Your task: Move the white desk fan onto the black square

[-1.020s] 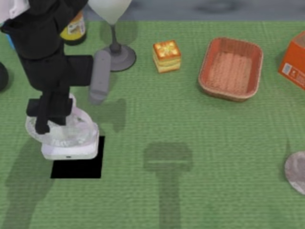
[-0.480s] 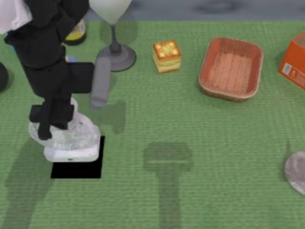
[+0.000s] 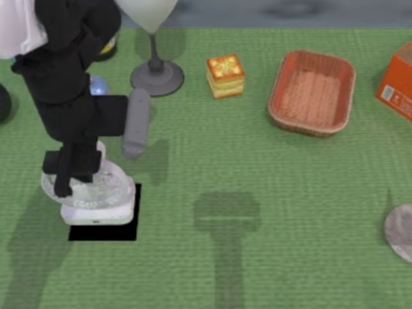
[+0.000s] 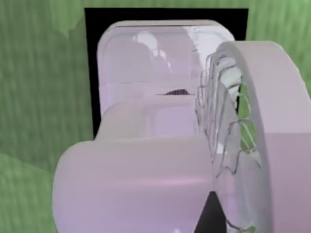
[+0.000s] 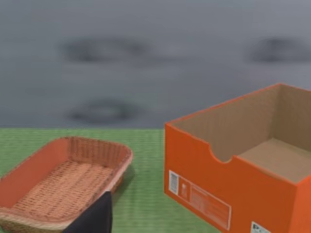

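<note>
The white desk fan (image 3: pixel 96 203) is in my left gripper (image 3: pixel 69 174), which is shut on its round grille head. Its base overlaps the far edge of the black square (image 3: pixel 103 230), whose near strip shows bare. In the left wrist view the fan (image 4: pixel 160 145) fills the picture, with its base over the black square (image 4: pixel 91 73) and one dark fingertip (image 4: pixel 210 218) against the grille. Whether the base touches the square I cannot tell. My right gripper is outside the top view; in its wrist view one finger (image 5: pixel 97 218) stands off to the side with nothing held.
A white wine glass (image 3: pixel 154 67) stands behind the left arm, next to a partly hidden bottle (image 3: pixel 108 45). A yellow cake cube (image 3: pixel 225 75), a wicker basket (image 3: pixel 312 92) and an orange box (image 3: pixel 398 80) line the back. A grey disc (image 3: pixel 400 232) lies at the right edge.
My left gripper has carried the fan a little toward the near edge, so its base covers more of the black square. The right arm has not moved.
</note>
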Motion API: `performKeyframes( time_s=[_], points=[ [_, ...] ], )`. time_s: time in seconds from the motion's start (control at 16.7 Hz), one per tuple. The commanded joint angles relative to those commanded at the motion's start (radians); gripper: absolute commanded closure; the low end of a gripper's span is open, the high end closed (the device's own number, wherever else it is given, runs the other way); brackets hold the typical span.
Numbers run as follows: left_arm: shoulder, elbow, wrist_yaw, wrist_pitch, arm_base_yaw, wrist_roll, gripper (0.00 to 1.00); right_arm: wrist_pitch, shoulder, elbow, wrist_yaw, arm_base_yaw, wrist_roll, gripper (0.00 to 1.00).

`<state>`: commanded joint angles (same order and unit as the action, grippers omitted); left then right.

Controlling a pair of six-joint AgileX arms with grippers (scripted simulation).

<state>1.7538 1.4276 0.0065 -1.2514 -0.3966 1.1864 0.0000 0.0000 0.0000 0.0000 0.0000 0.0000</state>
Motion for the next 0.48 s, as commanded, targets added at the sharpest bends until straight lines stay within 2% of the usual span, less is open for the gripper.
performKeyframes(
  time_s=[0.48],
  points=[
    [0.0,0.0,0.0,0.0,0.0,0.0,0.25,0.0,0.0,0.0,0.0,0.0,0.0,0.0]
  ],
)
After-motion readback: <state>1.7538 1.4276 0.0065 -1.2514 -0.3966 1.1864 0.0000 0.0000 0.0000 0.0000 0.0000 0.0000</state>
